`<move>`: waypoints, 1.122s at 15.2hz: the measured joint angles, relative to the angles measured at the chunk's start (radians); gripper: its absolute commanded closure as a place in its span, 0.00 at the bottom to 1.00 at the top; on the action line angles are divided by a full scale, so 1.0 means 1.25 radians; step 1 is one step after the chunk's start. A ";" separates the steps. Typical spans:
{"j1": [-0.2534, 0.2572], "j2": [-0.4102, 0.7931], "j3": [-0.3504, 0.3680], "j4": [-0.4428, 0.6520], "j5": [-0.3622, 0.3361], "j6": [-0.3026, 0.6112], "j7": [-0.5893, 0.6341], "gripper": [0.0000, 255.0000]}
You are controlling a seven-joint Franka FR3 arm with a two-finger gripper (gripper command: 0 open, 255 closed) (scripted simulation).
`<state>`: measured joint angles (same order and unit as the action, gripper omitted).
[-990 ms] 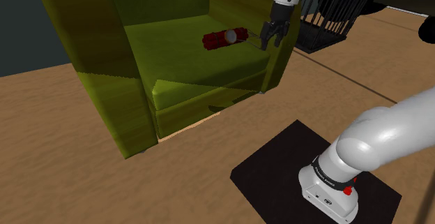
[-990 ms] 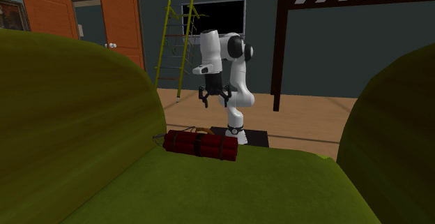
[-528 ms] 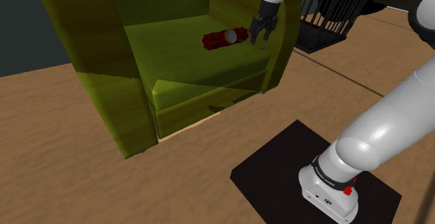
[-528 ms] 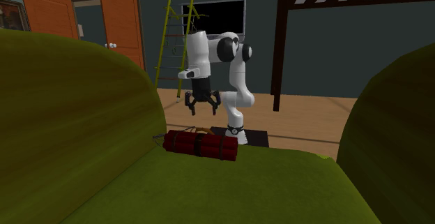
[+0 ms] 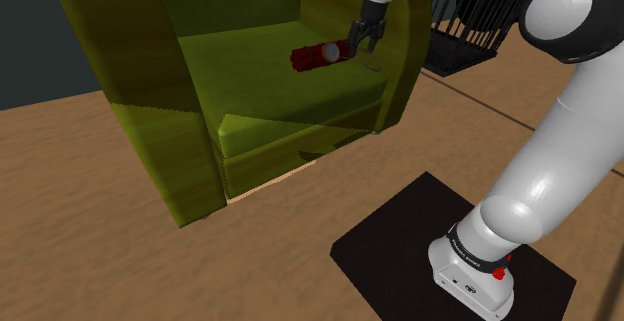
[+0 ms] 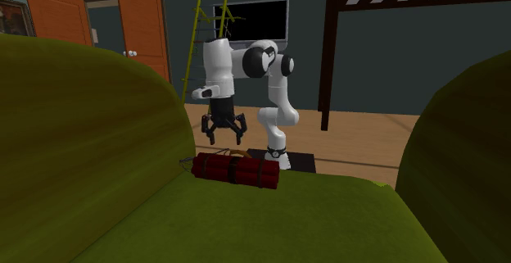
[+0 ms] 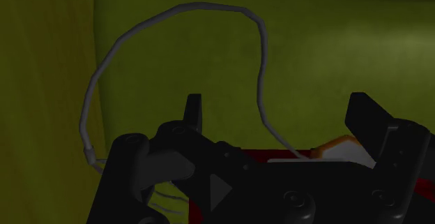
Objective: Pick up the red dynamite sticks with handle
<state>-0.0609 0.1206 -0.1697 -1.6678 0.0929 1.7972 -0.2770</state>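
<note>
- Your hand (image 5: pixel 360 39) hangs released, fingers spread wide enough to straddle the bundle.
- The red dynamite sticks (image 5: pixel 322 55) lie flat on the seat cushion (image 5: pixel 250 74), just at the hand's 8 o'clock in the shoulder view.
- The green armchair (image 5: pixel 180 139) walls them in, so coming down from above looks sensible.

Red dynamite sticks (image 5: pixel 318 56) (dark-banded), olive-green armchair (image 5: pixel 250 74).

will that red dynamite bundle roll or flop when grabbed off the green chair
The dynamite bundle looks strapped into one stiff block, so it probably lifts as a unit. It lies on its rounded side on the seat cushion, so a nudge might roll it. Its thin grey wire loops loosely and will likely dangle.
</note>
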 measured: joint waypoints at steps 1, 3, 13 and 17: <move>0.000 0.004 0.000 -0.005 0.001 0.009 -0.001 0.00; 0.000 0.004 0.000 -0.026 0.001 0.030 -0.003 0.00; 0.000 0.010 0.000 -0.055 0.003 0.065 -0.007 1.00; 0.000 0.009 0.000 -0.056 0.003 0.066 -0.007 1.00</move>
<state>-0.0615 0.1321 -0.1697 -1.7372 0.0969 1.8795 -0.2861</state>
